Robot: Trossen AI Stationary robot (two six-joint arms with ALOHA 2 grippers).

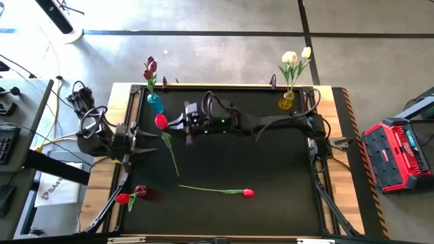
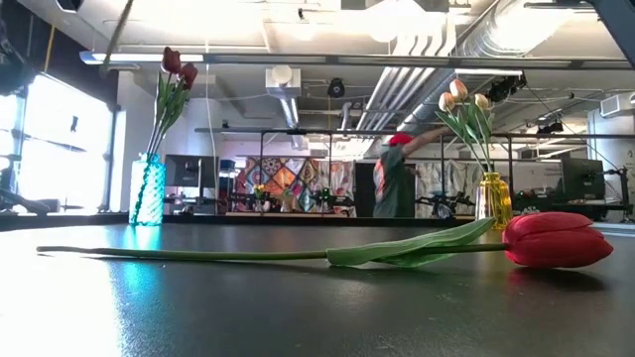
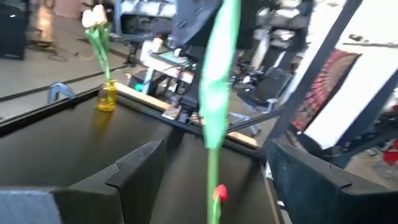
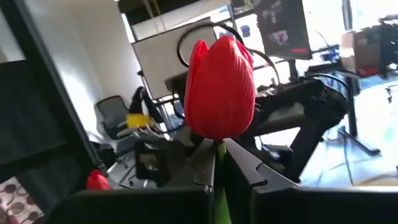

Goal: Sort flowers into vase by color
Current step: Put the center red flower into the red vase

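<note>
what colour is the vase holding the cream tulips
Yellow: the vase shows best in the low view.

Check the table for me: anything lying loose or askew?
One red tulip lies flat on the mat, outside any vase. The right gripper holds another red tulip near the blue vase, its stem hanging slanted.

Overhead camera looks straight down; low camera, level, shares the lying red tulip (image 1: 247, 193)
</note>
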